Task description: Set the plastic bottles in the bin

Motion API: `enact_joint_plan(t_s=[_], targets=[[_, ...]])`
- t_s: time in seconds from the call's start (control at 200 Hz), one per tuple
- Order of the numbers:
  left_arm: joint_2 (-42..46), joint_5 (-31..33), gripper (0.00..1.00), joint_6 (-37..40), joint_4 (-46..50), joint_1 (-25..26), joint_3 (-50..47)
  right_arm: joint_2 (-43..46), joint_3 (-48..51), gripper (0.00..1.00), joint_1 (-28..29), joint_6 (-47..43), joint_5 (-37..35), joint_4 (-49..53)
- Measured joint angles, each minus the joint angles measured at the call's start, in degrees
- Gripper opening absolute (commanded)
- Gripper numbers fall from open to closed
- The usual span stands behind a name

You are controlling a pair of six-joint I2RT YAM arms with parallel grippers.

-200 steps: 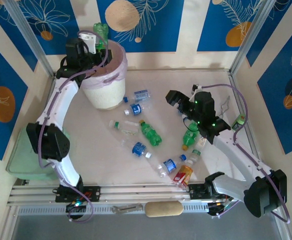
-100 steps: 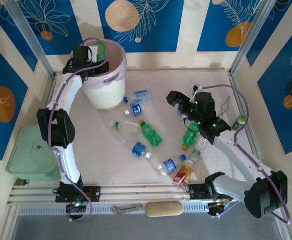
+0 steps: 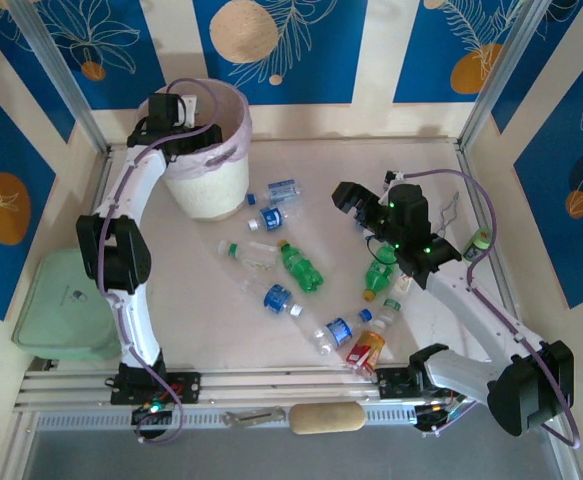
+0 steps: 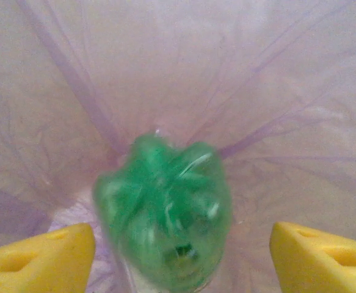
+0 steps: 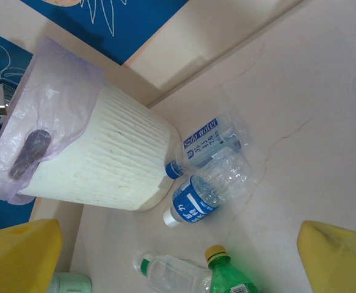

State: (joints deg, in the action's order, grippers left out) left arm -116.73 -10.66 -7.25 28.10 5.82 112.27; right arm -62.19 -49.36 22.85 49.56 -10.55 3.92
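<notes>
Left tool (image 3: 178,106) sits over the near-left rim of the round white ribbed bin with the pale lilac bag liner (image 3: 211,182), at the table's far-left corner. From above, its fingers are lost under its own wrist and cable loop, so the bin's inside cannot be read from there.

In the left wrist view, a green plastic bottle (image 4: 165,213) sits between the yellow pads, end-on against the liner. It is blurred and its lower edge is cut off, so I cannot tell cap from base. The pads stand wider than the bottle, with a clear gap on its right side. Contact on the left is hard to judge.

Right tool (image 3: 346,193) hangs mid-table, spread wide with nothing between the pads. Its camera catches two clear blue-labelled bottles (image 5: 205,174) just beside the bin's foot, one touching it with its cap. A dark smudge (image 5: 31,152) shows through the liner, unidentifiable.

The other loose bottles lie scattered mid-table, and a red-orange labelled bottle (image 3: 366,350) lies near the front rail.

Against a second ago:
- The green bottle was held up above the rim and seen from overhead. Now it is down inside the liner, and no green shows there from above.
- The left arm has drawn in and dropped.
- The right arm and the table bottles are unchanged.
</notes>
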Motion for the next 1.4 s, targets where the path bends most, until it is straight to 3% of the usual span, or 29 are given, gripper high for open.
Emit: enact_joint_plan(t_s=[0.2, 0.38, 0.615, 0.855, 0.985, 1.125, 1.401], targets=[[0.1, -0.6, 0.83, -0.5, 0.0, 0.0, 0.2, -1.2, 0.0, 0.99, 0.0, 0.0, 0.0, 0.0], [2.5, -1.9, 1.0, -1.9, 0.0, 0.0, 0.2, -1.4, 0.0, 0.99, 0.0, -0.2, 0.0, 0.0], [12.1, -5.0, 1.0, -4.5, -3.4, 0.0, -1.7, -3.2, -2.5, 0.99, -0.6, -2.0, 0.0, 3.3], [25.2, -11.4, 1.0, -11.1, -14.3, 0.3, -13.6, -10.0, -7.4, 0.99, -5.8, -7.2, 0.7, 12.6], [30.5, -12.4, 1.0, -13.4, -19.2, 2.8, -22.6, -16.9, -12.5, 0.99, -10.1, -11.8, 3.0, 18.5], [35.5, -10.7, 1.0, -14.4, -22.2, 9.0, -33.2, -25.8, -20.3, 0.99, -12.9, -16.6, 3.9, 24.3], [41.2, -4.4, 1.0, -17.8, -26.0, 17.6, -48.1, -42.0, -36.7, 0.98, -14.0, -23.6, 2.7, 33.0]])
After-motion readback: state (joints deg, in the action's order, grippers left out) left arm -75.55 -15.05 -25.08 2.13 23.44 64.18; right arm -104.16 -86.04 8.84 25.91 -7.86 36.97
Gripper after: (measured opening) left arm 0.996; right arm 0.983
